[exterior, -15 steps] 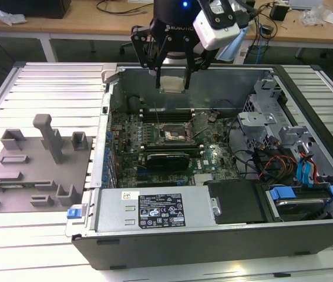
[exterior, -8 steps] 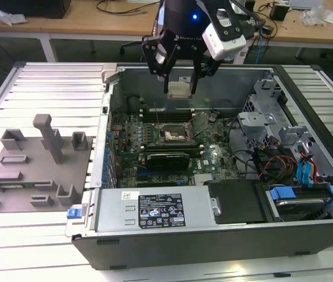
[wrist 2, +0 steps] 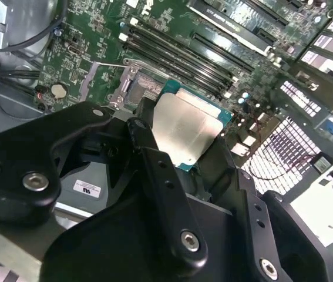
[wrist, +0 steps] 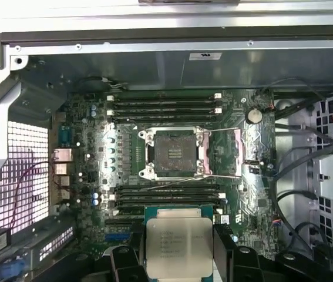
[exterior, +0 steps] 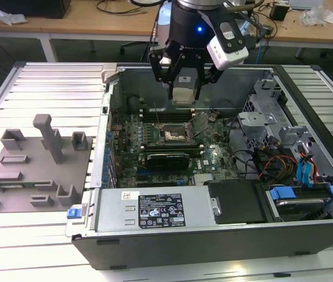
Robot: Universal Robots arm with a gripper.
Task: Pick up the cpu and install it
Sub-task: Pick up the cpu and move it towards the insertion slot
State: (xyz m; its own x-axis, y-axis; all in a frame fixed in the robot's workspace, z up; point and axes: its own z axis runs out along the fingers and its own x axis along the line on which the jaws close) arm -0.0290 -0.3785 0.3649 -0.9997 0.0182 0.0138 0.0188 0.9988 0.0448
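Gripper: my gripper (wrist: 179,259) is part open around the cpu (wrist: 179,245), gripping it, one dark finger (wrist 2: 154,167) on each of two opposite edges.
Hold: the chip lies flat between the fingers, silvery lid facing the wrist cameras, with its pale rim showing along the free edges. It looks level to me, with no tilt that I can make out.
Where I am: in the exterior view I hang inside the open computer case (exterior: 154,244), over the motherboard (wrist: 90,158) toward the far wall, with clear air under me.
Cpu versus socket: in the first wrist view the chip sits apart from the socket (wrist: 175,154), with a bank of memory slots (wrist: 166,195) between them. Nothing I hold touches the board.
Socket: its bed is bare and dark, the metal frame around it is visible, and the load plate (wrist: 239,154) is swung aside with the thin lever wires released. I judge it ready to receive a chip.
Tray: the grey plastic tray (exterior: 37,167) with its upright blocks lies outside the case on the exterior view's left, well apart from me.
Done: pick-up. The cpu is in my grasp, lifted and carried over the board.
Left: the install. The chip is not yet over the socket, not seated, and the plate is not closed.
Progress: roughly halfway, by my reckoning.
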